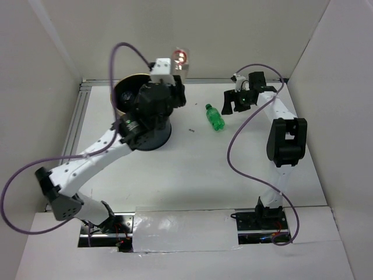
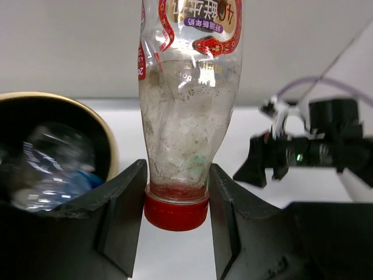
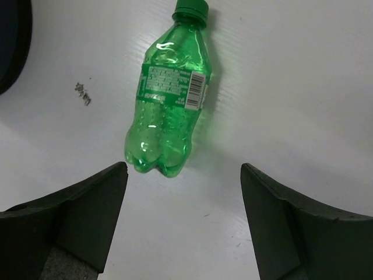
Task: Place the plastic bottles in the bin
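Green bottle (image 1: 214, 117) lies on walled white table (image 1: 192, 175).

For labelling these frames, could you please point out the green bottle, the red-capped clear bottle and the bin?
green bottle (image 3: 166, 111), right wrist view, on its mid-body.
red-capped clear bottle (image 2: 186, 116), left wrist view, on its clear body.
bin (image 1: 156, 137), top external view, on its dark outer wall.

White arms (image 1: 87, 160) — black joints (image 1: 285, 140), purple cables (image 1: 229, 153)
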Controlling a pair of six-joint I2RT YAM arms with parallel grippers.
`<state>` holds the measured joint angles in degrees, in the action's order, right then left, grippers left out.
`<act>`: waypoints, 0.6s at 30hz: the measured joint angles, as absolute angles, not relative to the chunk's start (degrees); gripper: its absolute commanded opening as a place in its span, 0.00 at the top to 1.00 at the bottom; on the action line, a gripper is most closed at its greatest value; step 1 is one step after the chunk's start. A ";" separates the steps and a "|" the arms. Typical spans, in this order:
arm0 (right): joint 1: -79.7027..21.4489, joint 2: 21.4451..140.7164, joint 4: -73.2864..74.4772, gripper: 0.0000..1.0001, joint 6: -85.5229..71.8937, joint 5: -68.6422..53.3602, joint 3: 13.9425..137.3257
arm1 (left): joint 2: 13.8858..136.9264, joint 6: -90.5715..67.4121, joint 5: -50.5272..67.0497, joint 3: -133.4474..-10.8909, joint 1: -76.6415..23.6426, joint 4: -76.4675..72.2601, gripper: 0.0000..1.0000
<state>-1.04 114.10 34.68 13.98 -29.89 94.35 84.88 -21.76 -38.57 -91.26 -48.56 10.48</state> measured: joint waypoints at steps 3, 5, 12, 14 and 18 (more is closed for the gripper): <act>-2.24 116.03 34.68 0.15 13.76 -28.23 96.86 | 78.81 -21.08 -41.67 -91.09 -47.53 9.98 0.96; -3.09 117.36 34.44 0.15 13.54 -26.98 99.09 | 75.66 -21.34 -43.72 -89.25 -45.65 10.50 0.94; -8.47 121.30 33.63 0.14 12.91 -21.10 104.07 | 70.11 -26.41 -45.08 -77.49 -36.67 18.59 0.93; -9.72 122.45 33.47 0.14 12.64 -20.29 104.68 | 70.00 -27.88 -44.21 -75.20 -34.70 20.69 0.92; -10.24 124.33 33.43 0.13 11.79 -18.55 104.79 | 69.97 -30.20 -42.30 -73.10 -31.62 23.40 0.76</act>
